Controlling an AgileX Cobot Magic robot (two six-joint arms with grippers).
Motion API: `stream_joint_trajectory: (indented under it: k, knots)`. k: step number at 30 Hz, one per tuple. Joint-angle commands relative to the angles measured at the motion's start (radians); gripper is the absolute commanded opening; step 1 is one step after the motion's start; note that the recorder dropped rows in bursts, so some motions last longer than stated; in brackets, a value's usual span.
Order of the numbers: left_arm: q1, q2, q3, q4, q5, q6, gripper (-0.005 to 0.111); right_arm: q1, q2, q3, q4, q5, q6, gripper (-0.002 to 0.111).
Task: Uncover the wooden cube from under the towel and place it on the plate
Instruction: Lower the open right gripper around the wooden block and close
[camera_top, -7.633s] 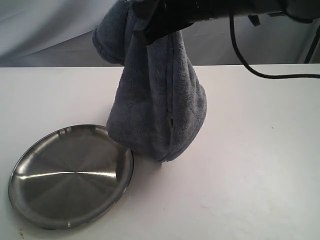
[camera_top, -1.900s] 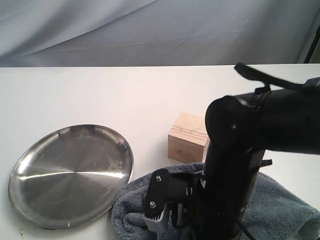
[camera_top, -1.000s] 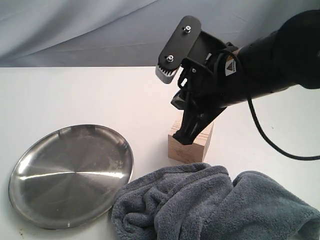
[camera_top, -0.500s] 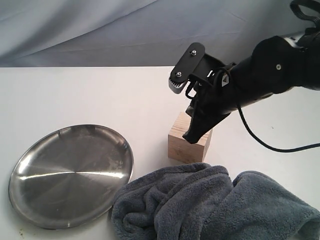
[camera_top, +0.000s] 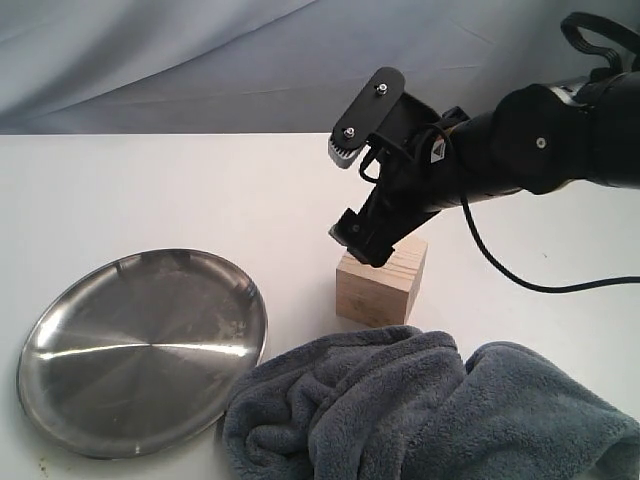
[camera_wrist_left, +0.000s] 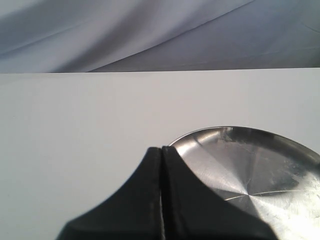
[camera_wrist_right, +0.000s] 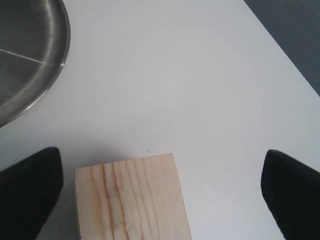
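The wooden cube stands uncovered on the white table, right of the steel plate. The dark-grey towel lies crumpled in front of the cube, near the table's front edge. My right gripper hangs open just above the cube, touching nothing. In the right wrist view the cube lies between the widely spread fingers, off centre toward the plate. My left gripper is shut and empty, its tips over the table beside the plate's rim. It is outside the exterior view.
A grey-blue cloth backdrop hangs behind the table's far edge. A black cable trails from the right arm over the table at the right.
The right gripper let go of the towel, which now lies heaped at the front. It then rose, opened and came down closer over the bare cube.
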Motion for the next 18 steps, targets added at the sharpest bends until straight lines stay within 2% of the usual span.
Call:
stream_joint_trajectory:
  k: [1, 12, 18]
  knots:
    - [-0.003, -0.003, 0.004, 0.0, -0.01, -0.002, 0.0, -0.005, 0.015, -0.006, -0.011, 0.009, -0.009, 0.104]
    - [-0.003, -0.003, 0.004, 0.0, -0.01, -0.004, 0.0, -0.005, 0.143, -0.006, -0.137, 0.041, -0.011, 0.104]
    - [-0.003, -0.003, 0.004, 0.0, -0.01, -0.004, 0.0, -0.015, 0.173, -0.006, -0.145, -0.011, -0.011, 0.104]
